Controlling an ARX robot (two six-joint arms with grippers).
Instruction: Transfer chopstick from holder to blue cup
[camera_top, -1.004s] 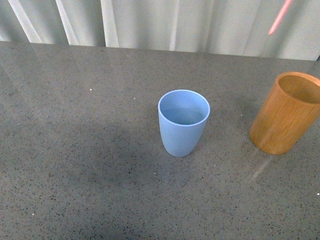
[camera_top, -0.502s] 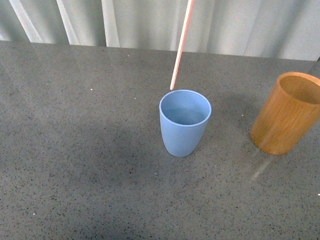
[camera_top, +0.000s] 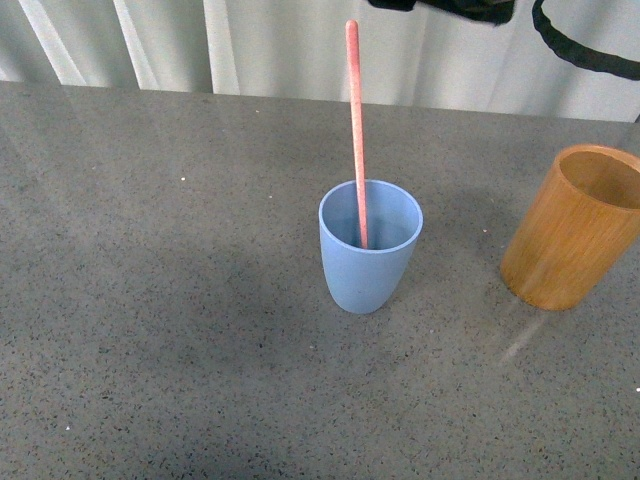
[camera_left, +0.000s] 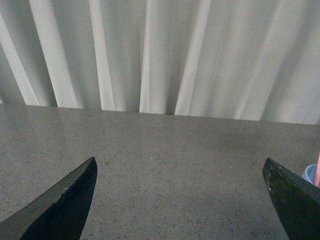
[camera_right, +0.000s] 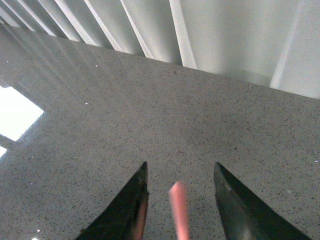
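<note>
The pinkish-red chopstick stands nearly upright in the light blue cup at the table's middle, its upper end free. The orange-brown wooden holder stands at the right, with nothing showing in it. My right gripper is open; the chopstick's upper end shows blurred between its jaws, touching neither. Part of the right arm shows at the top edge of the front view. My left gripper is open and empty over bare table; the blue cup's rim shows at the edge of its view.
A grey speckled table carries both cups. White curtains hang behind its far edge. A black cable loop hangs at the upper right.
The chopstick has gone from hanging tilted above the blue cup down into it, where it now stands. The right gripper has let go of it and its arm has come into the top of the front view.
</note>
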